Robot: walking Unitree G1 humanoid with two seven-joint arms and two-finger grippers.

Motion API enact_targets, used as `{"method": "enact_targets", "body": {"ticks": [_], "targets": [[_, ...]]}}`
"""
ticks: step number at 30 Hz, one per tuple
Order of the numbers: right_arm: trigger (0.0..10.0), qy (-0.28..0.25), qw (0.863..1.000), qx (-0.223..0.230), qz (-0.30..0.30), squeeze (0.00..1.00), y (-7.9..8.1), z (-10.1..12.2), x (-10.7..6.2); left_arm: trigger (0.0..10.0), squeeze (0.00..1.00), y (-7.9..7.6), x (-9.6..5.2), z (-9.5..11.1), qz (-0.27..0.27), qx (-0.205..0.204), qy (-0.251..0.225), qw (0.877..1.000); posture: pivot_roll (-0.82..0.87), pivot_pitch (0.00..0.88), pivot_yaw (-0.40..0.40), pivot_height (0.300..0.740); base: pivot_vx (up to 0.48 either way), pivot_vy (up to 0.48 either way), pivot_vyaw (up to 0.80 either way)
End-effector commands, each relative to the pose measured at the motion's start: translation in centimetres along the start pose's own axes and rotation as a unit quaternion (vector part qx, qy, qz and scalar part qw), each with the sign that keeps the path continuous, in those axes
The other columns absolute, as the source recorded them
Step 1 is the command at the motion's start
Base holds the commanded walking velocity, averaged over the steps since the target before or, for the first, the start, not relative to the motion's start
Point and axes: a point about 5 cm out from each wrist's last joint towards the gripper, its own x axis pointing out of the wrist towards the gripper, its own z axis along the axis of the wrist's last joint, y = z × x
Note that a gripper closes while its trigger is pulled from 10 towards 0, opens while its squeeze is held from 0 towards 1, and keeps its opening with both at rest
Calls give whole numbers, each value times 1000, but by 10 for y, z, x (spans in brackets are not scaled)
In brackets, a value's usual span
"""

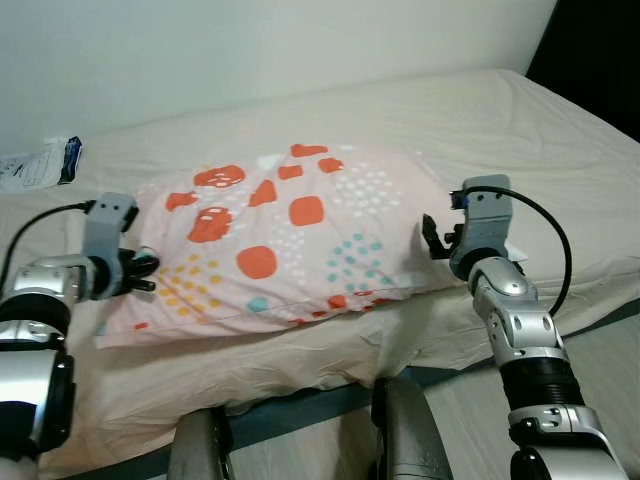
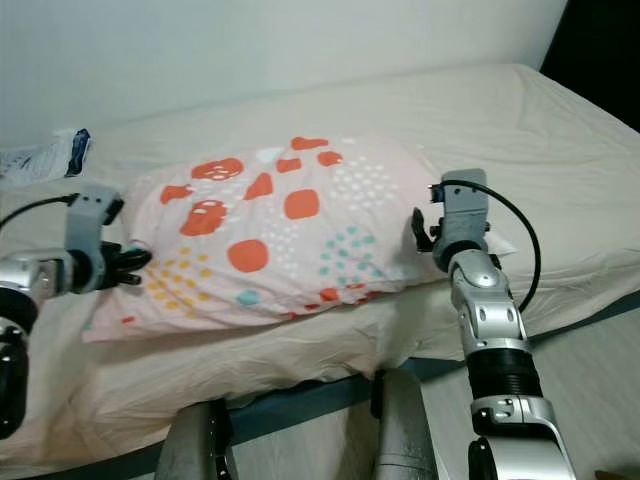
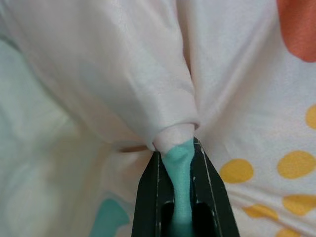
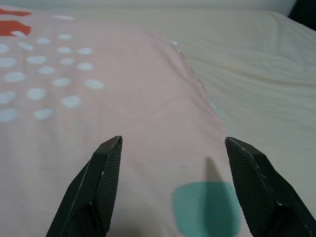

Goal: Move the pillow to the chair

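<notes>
Clamped: left gripper (image 3: 180,163) on pillow (image 1: 290,230) fabric at left edge. Spread: right gripper (image 4: 173,192) over right edge. On bed (image 1: 520,130). Risk: thin pinch slipping, lifted 1-sided.

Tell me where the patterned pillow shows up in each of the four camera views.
Left eye view: pillow centre, on the bed.
Right eye view: centre, slightly left.
Left wrist view: its fabric pinched by the left gripper.
Right wrist view: beyond the open right gripper.
Shared landmark: the teal spot.
</notes>
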Motion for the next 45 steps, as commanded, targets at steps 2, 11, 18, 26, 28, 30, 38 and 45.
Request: {"method": "enact_targets", "body": {"ticks": [2, 11, 18, 26, 28, 30, 38, 45], "targets": [[10000, -6, 1000, 20, -4, 0, -1, -1, 1, 0, 0, 21, -18, 0, 40, 17, 10, 999, 21, 98, 25, 543, 0, 0, 0], [10000, 10, 995, 78, -57, 4, -18, -10, 9, 0, 0, 39, -35, 1, 76, 4, -15, 997, 34, 91, 9, 543, 0, 0, 0], [10000, 15, 956, 253, -145, 1000, -45, -24, 7, 0, 0, 11, -10, -17, -8, -2, 6, 1000, 20, 95, 6, 543, 0, 0, 0], [10000, 55, 937, 311, -149, 1000, -47, -48, 4, 0, 0, 3, -2, -18, -16, 0, 6, 1000, 24, 104, 5, 543, 0, 0, 0], [10000, 80, 936, 319, -125, 1000, -40, -55, 5, 0, 0, 2, -1, -16, -21, -3, 1, 1000, 25, 107, 4, 543, 0, 0, 0], [10000, 106, 934, 328, -89, 43, -29, -61, 6, 0, 0, 1, -1, -15, -22, -3, 0, 1000, 26, 110, 4, 543, 0, 0, 0], [10000, 134, 935, 327, 21, 0, 3, -64, 9, 0, 0, -1, 1, -11, -25, -6, -13, 1000, 30, 115, 6, 543, 0, 0, 0], [10000, 147, 949, 227, 165, 0, 54, -65, 7, 0, 0, -12, 9, -9, -39, -14, -22, 999, 30, 115, 10, 543, 0, 0, 0]]}}
